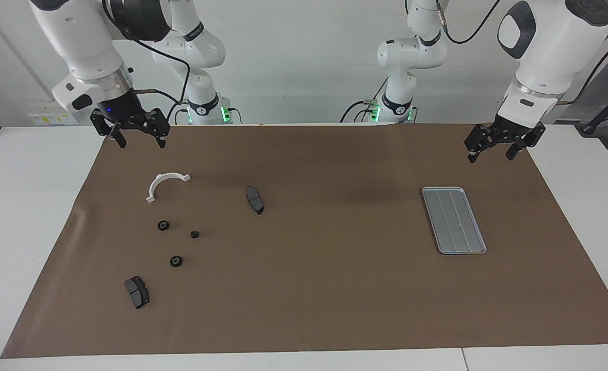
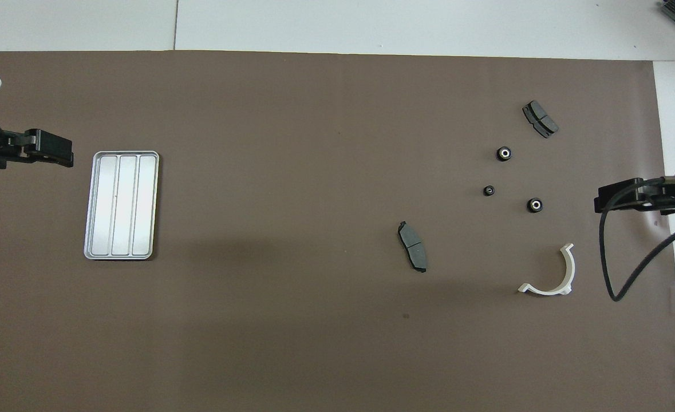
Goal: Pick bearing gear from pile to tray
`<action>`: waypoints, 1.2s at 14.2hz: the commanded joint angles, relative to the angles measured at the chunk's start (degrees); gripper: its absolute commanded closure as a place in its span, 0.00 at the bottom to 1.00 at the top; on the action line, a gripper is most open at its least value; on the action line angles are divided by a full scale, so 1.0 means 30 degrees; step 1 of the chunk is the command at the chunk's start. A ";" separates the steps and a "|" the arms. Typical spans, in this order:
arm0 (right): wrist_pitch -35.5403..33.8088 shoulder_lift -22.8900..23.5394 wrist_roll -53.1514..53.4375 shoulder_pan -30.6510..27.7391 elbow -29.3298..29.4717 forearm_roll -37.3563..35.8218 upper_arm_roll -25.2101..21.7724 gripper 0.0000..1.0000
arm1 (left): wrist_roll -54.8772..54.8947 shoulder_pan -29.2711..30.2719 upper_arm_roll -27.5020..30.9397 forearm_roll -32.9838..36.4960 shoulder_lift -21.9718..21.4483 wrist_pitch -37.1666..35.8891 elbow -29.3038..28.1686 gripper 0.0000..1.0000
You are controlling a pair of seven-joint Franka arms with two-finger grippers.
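The pile lies on the brown mat at the right arm's end. It holds three small black gears (image 1: 163, 225) (image 1: 194, 234) (image 1: 176, 262), two dark grey brake pads (image 1: 255, 199) (image 1: 137, 291) and a white half-ring bracket (image 1: 155, 184). In the overhead view the gears (image 2: 535, 205) (image 2: 488, 190) (image 2: 504, 153) lie between the bracket (image 2: 568, 274) and a pad (image 2: 540, 119). The silver tray (image 1: 453, 220) (image 2: 121, 205) lies empty at the left arm's end. My right gripper (image 1: 140, 141) (image 2: 600, 204) hangs open over the mat's edge by the pile. My left gripper (image 1: 491, 154) (image 2: 65, 155) waits open beside the tray.
The brown mat (image 1: 334, 288) covers most of the white table (image 1: 30, 216). Both arm bases stand at the table's robot end. A black cable (image 2: 618, 274) loops down from the right wrist.
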 commanded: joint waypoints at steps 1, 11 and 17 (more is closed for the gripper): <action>0.2608 0.0714 0.0095 0.0424 -0.2000 0.0378 0.0029 0.00 | 0.0090 -0.0039 0.0098 -0.0165 -0.0606 0.0176 -0.0703 0.00; 1.1549 0.6578 0.0036 0.1335 -0.3730 0.0378 0.0058 0.00 | 0.0090 -0.0039 0.0098 -0.0165 -0.0606 0.0176 -0.0703 0.00; 1.4447 0.6815 -0.0753 0.1335 -0.5925 0.0378 0.0029 0.00 | 0.0090 -0.0039 0.0098 -0.0165 -0.0606 0.0176 -0.0703 0.00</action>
